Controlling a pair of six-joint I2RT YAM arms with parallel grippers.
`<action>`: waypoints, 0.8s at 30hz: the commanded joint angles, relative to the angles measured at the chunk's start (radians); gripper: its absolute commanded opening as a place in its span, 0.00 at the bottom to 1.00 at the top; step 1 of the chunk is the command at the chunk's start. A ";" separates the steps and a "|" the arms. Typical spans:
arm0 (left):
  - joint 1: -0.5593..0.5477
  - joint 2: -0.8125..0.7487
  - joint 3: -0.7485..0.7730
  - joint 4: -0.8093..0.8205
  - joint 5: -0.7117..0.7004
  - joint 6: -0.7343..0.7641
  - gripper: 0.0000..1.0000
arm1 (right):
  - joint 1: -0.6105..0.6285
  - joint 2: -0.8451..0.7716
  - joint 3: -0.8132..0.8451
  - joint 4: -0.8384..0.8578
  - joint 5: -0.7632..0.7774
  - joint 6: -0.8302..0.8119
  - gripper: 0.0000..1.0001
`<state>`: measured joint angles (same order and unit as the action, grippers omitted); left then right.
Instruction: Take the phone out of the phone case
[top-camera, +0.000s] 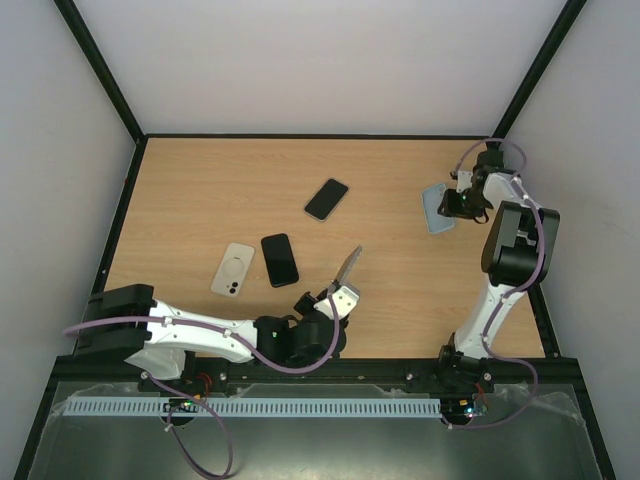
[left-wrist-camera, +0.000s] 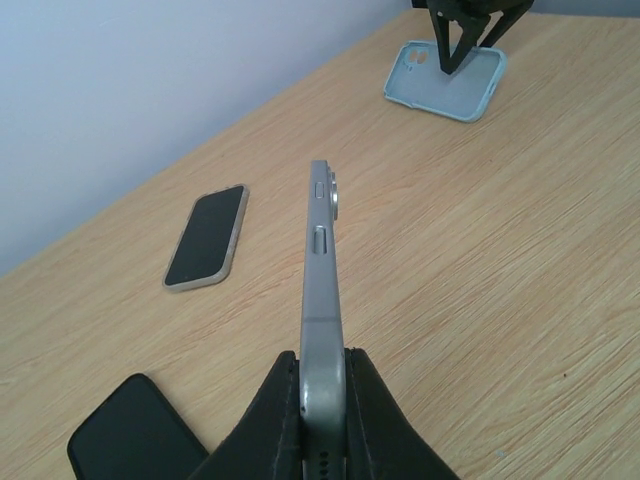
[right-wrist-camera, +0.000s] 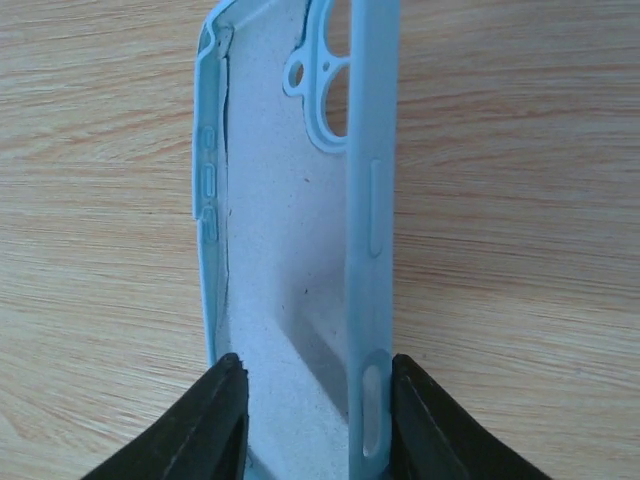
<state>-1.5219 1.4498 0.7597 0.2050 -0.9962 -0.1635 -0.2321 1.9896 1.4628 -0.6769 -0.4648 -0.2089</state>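
A bare silver phone (left-wrist-camera: 322, 260) stands on edge above the table, its lower end pinched between the black fingers of my left gripper (left-wrist-camera: 323, 400). In the top view the phone (top-camera: 347, 268) tilts up from the left gripper (top-camera: 340, 296) near the table's front middle. The empty light blue phone case (right-wrist-camera: 290, 250) lies at the far right (top-camera: 436, 208) with its inside showing. My right gripper (right-wrist-camera: 318, 400) straddles the case's side wall with its jaws apart. Its right finger stands at the case's side wall and its left finger is clear of the other wall.
Three other phones lie on the table: a black one (top-camera: 280, 259) and a beige-backed one (top-camera: 232, 269) left of centre, and a dark-screened one in a pale case (top-camera: 326, 198) farther back. Black frame posts and white walls enclose the table.
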 joint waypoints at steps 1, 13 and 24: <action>0.000 -0.001 0.033 0.005 -0.048 0.025 0.02 | -0.011 -0.031 0.017 0.029 0.058 0.043 0.40; 0.133 0.237 0.314 -0.174 0.056 0.181 0.03 | 0.014 -0.435 -0.290 0.056 -0.122 0.094 0.46; 0.260 0.570 0.597 -0.159 0.115 0.450 0.05 | 0.025 -0.908 -0.609 0.285 -0.092 0.210 0.56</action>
<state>-1.3022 1.9419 1.2484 0.0414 -0.8814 0.1513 -0.2047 1.1854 0.9241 -0.5316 -0.5724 -0.0906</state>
